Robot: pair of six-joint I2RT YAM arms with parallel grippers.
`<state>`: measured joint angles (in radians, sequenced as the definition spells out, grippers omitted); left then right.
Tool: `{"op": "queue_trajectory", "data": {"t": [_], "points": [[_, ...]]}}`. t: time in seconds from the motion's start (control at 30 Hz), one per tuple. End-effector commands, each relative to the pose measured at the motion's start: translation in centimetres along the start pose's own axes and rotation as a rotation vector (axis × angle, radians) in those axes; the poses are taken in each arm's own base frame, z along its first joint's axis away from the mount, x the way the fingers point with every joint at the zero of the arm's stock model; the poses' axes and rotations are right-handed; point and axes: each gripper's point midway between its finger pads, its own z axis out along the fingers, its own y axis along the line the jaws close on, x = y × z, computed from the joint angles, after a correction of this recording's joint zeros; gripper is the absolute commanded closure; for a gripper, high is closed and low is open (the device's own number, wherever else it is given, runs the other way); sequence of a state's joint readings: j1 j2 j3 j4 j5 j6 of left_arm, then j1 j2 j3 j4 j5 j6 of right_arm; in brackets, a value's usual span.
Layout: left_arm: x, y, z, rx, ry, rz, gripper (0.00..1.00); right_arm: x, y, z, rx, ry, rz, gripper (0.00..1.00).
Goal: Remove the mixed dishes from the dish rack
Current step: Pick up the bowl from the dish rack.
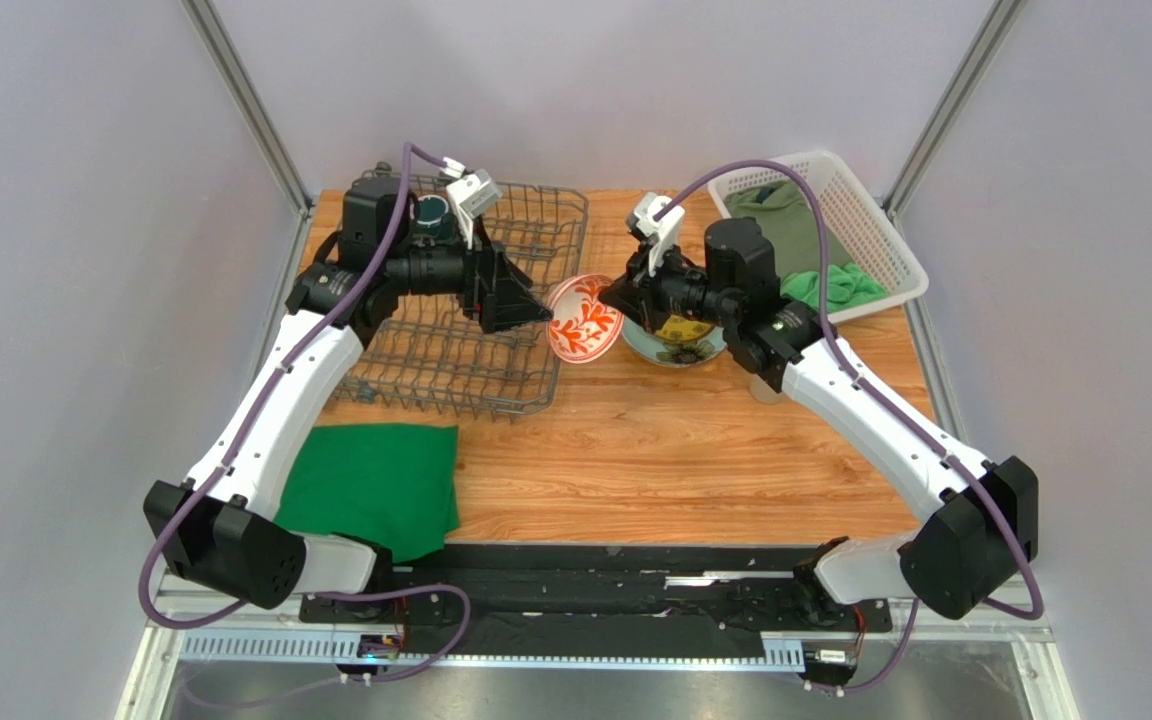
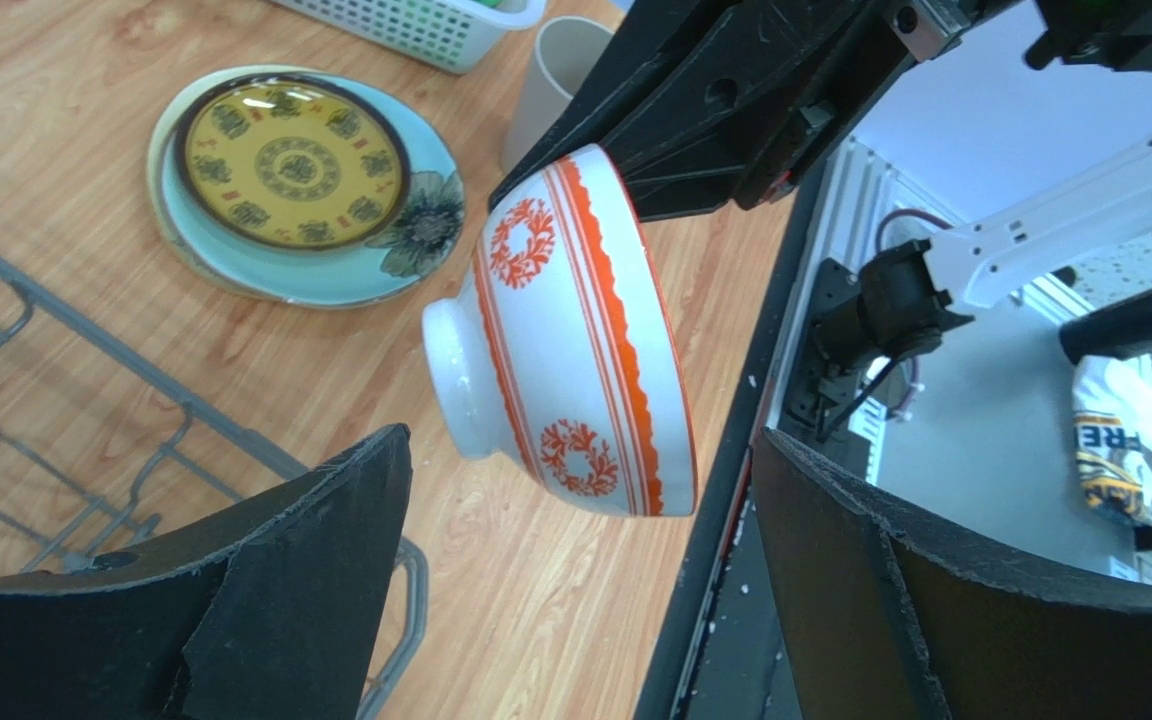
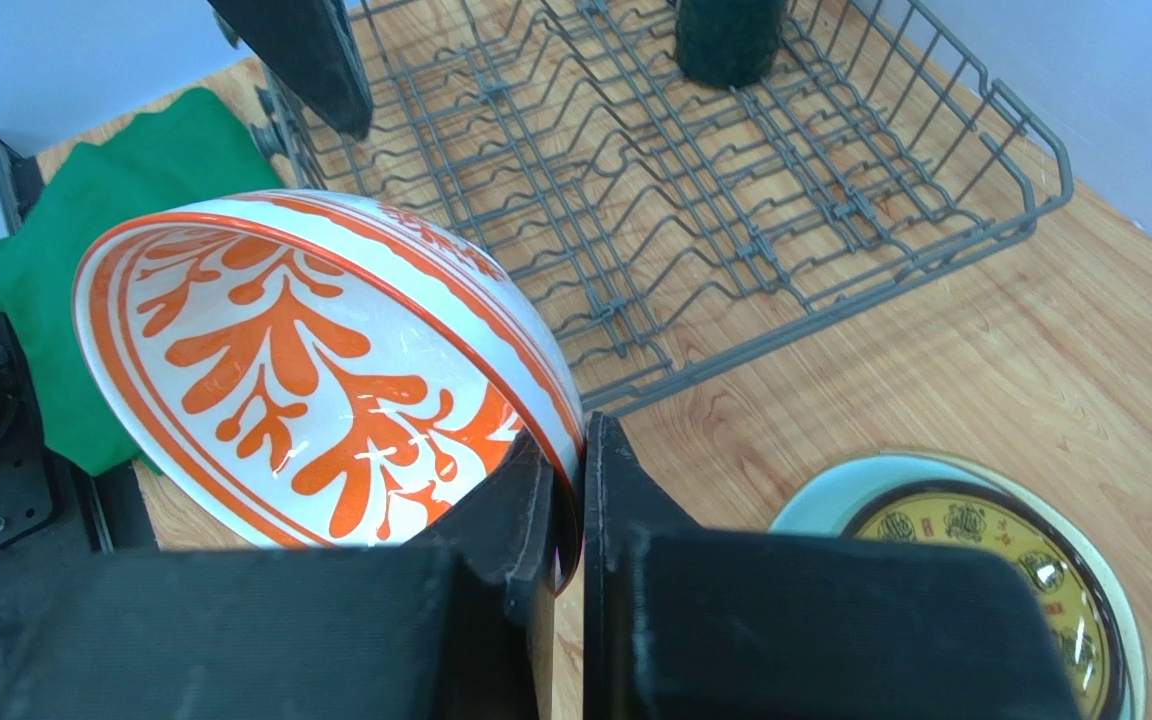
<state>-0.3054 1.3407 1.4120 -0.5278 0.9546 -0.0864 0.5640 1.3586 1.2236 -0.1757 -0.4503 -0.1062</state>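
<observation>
Green cloth (image 1: 372, 488) lies on the worktop (image 1: 657, 465), just in front of the dish rack (image 1: 432, 360). Small red-and-white patterned bowl (image 1: 585, 320) is in the air just off the rack's right side, tipped on edge. Right gripper (image 3: 575, 480) has its jaws pinched on the bowl's rim. Left gripper (image 2: 579, 450) jaws are wide, one either side of the bowl, not touching. Yellow patterned plate (image 2: 292, 162) sits on the pale teal plate (image 2: 319, 282), right of the rack. Dark green mug (image 3: 728, 33) stands in the rack's far-left corner.
</observation>
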Motion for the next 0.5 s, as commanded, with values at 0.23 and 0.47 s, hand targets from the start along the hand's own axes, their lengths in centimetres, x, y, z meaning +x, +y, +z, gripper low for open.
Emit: {"op": "queue_trajectory", "data": {"t": [0.23, 0.47], "points": [[0.0, 2.5, -2.8, -0.221, 0.032, 0.123, 0.09, 3.5, -3.3, -2.6, 0.15, 0.188, -0.041, 1.0], [1.9, 4.2, -3.1, -0.276, 0.105, 0.136, 0.09, 9.5, -5.1, -4.2, 0.18, 0.43, 0.01, 1.0]]}}
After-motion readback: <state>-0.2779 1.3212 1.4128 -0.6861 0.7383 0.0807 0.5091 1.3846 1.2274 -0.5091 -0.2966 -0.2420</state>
